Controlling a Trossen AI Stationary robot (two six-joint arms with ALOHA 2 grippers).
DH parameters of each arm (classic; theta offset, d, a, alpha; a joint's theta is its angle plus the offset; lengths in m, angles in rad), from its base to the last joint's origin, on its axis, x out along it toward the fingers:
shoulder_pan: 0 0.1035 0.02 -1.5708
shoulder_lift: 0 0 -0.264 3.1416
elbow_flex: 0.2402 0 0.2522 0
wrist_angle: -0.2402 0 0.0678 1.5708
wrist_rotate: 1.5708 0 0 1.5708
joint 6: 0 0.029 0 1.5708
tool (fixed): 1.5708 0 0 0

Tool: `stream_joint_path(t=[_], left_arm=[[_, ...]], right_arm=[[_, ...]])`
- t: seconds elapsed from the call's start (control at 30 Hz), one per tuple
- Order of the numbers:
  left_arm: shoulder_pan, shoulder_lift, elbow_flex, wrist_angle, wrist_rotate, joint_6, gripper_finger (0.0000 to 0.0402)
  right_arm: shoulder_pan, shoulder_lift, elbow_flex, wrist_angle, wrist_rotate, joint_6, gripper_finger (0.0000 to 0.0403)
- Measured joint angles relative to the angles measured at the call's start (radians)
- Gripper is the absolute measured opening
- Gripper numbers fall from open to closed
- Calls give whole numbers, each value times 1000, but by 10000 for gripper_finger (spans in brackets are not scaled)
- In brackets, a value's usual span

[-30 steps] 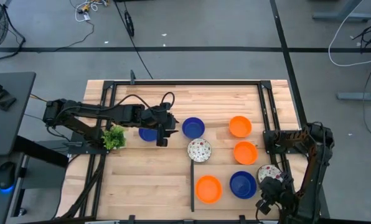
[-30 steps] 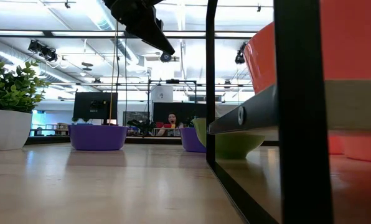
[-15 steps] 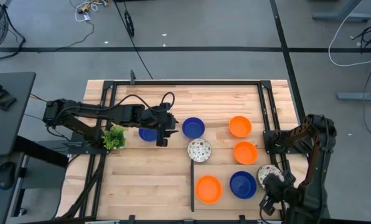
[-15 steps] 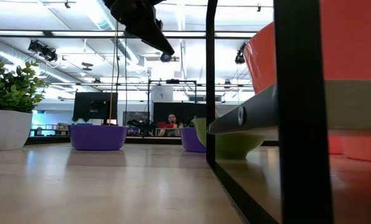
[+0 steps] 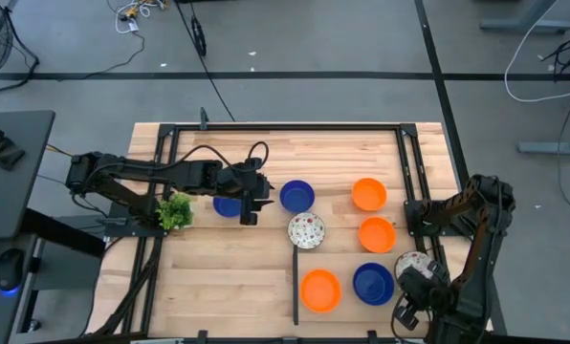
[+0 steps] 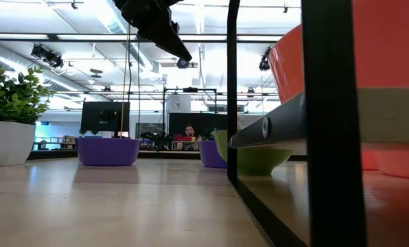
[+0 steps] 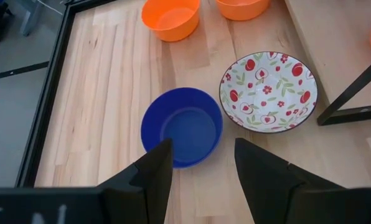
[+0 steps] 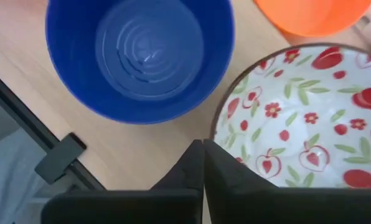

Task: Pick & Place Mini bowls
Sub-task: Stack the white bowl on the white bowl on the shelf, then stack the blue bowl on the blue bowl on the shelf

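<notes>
Speckled white mini bowl point(image 8: 304, 118) at counter point(image 5: 228, 268) 4 o'clock has right end effector point(image 8: 202, 163) hovering above its rim, fingers pressed together. Blue mini bowl point(image 7: 182, 126) lies at 12 o'clock of spread left end effector point(image 7: 201, 163).

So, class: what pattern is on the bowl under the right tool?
White bowl with red fruit and flowers; right wrist view shows it best.

bright overhead light, soft shadows, sharp
</notes>
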Motion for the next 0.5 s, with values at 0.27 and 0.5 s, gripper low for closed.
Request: stream_joint_path(t=[0.27,0.5], left_arm=[[-5,-11,-1,-25,0,-48,177],[-26,-22,-19,-41,9,-58,177]], right_arm=[[-25,0,6,-23,371,-85,2],[-155,-4,-7,41,682,-397,1]])
